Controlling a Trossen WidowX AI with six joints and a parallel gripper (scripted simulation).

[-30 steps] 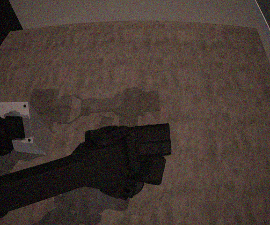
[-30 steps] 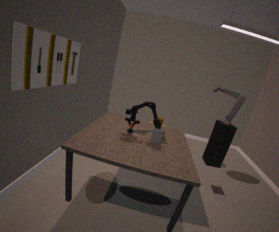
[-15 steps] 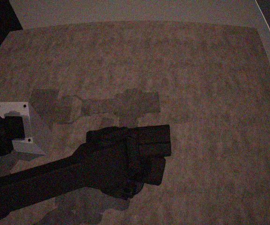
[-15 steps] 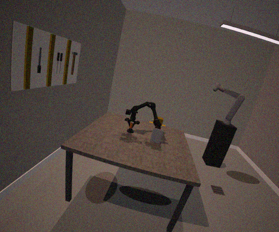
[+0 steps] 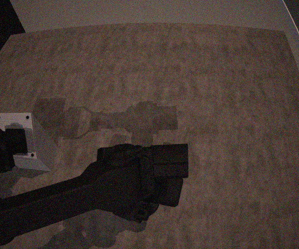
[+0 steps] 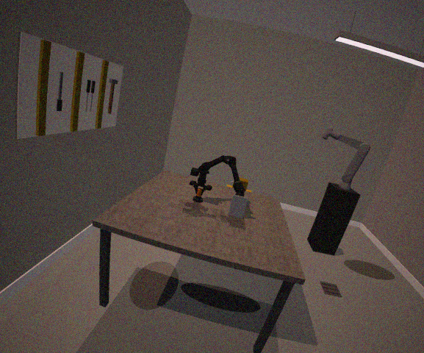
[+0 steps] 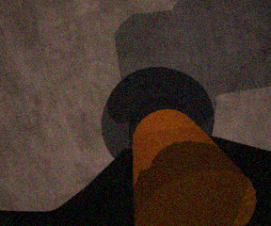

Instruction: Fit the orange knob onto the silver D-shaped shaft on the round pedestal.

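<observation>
The orange knob (image 6: 199, 192) (image 7: 187, 132) is upright between my fingers. My gripper (image 6: 199, 189) is shut on it. The dark round pedestal (image 6: 197, 199) (image 7: 159, 77) stands on the table directly below the knob. In the wrist view the knob overlaps the near part of the pedestal's top. Its lower end looks very close to the pedestal; I cannot tell whether it touches. The silver shaft is not visible, nor are the knob's hole and the flat sides. In the top view my arm hides the knob and pedestal.
A pale block (image 5: 12, 118) (image 6: 237, 207) stands at my arm's base, with dark holes in its top. A yellow object (image 6: 243, 183) shows behind the base. The wooden table (image 5: 224, 80) (image 6: 204, 232) carries shadows of the arm.
</observation>
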